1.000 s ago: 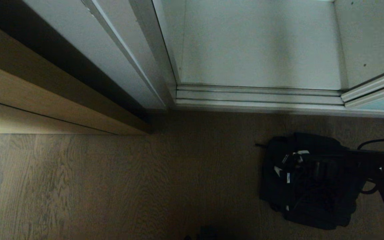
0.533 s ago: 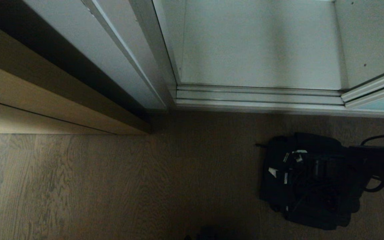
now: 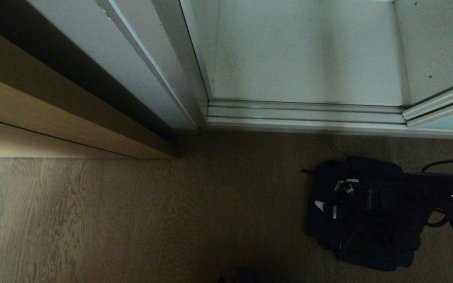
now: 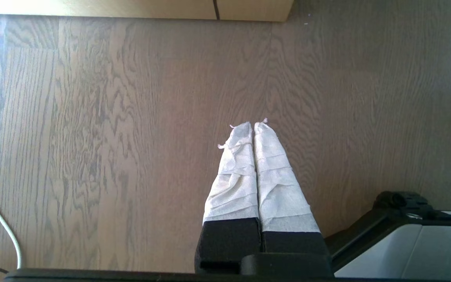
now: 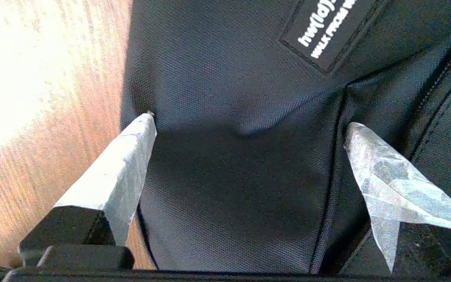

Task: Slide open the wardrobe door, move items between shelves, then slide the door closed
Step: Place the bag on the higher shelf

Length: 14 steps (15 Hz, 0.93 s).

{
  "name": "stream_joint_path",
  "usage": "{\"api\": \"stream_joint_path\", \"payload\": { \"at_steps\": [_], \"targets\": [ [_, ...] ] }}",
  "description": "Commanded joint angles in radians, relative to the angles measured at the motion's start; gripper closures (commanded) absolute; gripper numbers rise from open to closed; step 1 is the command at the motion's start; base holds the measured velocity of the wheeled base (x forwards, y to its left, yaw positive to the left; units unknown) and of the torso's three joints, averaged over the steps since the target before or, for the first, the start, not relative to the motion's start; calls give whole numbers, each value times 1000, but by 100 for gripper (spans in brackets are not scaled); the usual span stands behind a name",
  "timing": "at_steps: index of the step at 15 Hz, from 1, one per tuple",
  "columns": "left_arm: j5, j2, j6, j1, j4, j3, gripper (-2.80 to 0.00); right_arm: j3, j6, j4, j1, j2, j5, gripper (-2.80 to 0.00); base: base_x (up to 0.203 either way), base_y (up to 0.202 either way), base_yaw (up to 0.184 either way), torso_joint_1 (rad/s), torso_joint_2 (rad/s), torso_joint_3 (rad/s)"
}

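Right wrist view shows the right gripper point(image 5: 249, 121) over the black bag point(image 5: 225, 70) on the wood floor point(image 5: 33, 98), jaws wide, holding nothing. Left gripper point(image 4: 253, 127) hangs above bare floor, jaws pressed together.

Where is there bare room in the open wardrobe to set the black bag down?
The flat white shelf board lies bare between the white side walls, behind the silvery sliding track. The wood-grain floor left of the soft black fabric bag is bare too. It is crowded at the bag, where the right tool hangs open over the fabric.
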Motion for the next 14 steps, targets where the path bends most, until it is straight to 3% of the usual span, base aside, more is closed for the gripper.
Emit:
{"api": "stream_joint_path", "payload": {
  "at_steps": [1,9,14],
  "targets": [
    [0,1,0,0,-1,0,0,0,-11,53,-22,-10,2,-280,0,0,0,0,0,0],
    [0,1,0,2,-1,0,0,31,-7,172,10,-52,13,-280,0,0,0,0,0,0],
    [0,1,0,2,-1,0,0,22,33,179,36,-54,14,-280,0,0,0,0,0,0]
  ]
}}
